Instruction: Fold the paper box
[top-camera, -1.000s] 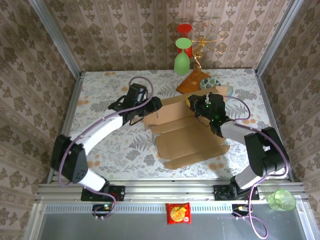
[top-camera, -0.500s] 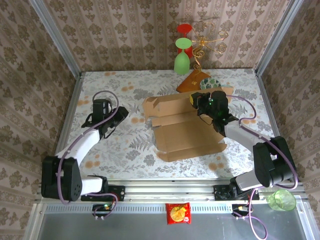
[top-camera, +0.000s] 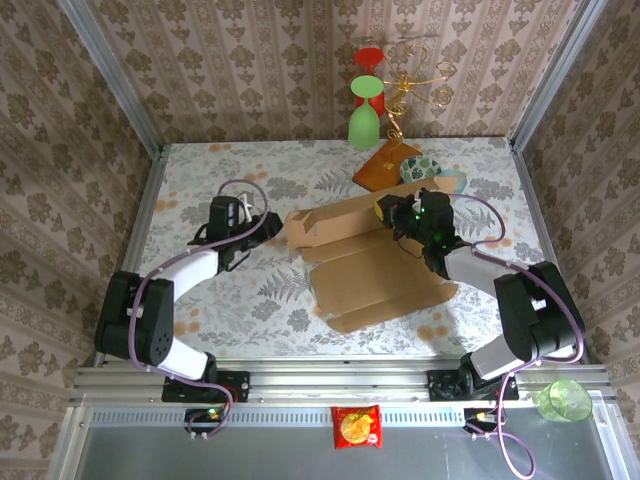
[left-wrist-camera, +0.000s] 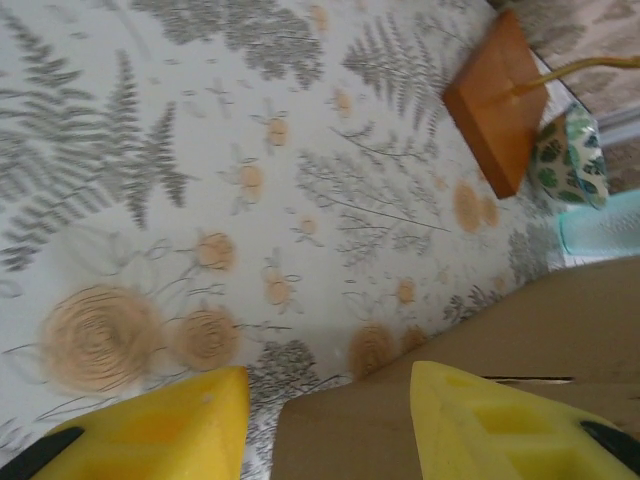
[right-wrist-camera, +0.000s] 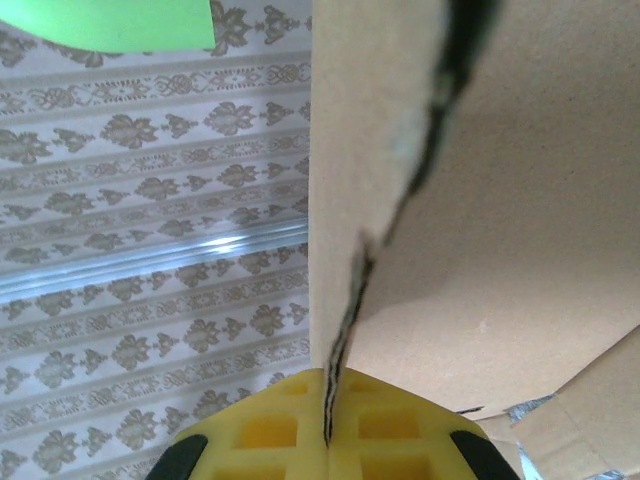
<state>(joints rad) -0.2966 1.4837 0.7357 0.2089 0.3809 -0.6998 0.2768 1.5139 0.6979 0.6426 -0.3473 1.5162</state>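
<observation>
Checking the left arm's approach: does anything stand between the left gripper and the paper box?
Nothing visible does. The left gripper is open right at the left end of the paper box, with cardboard just ahead of its fingers. The wooden slab stands further back.

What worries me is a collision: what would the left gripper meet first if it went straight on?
The paper box: its cardboard edge lies just ahead, between the left gripper's open fingers, though depth is unclear.

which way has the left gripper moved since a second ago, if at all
Yes, the left gripper moved left, away from the wooden slab.
</observation>
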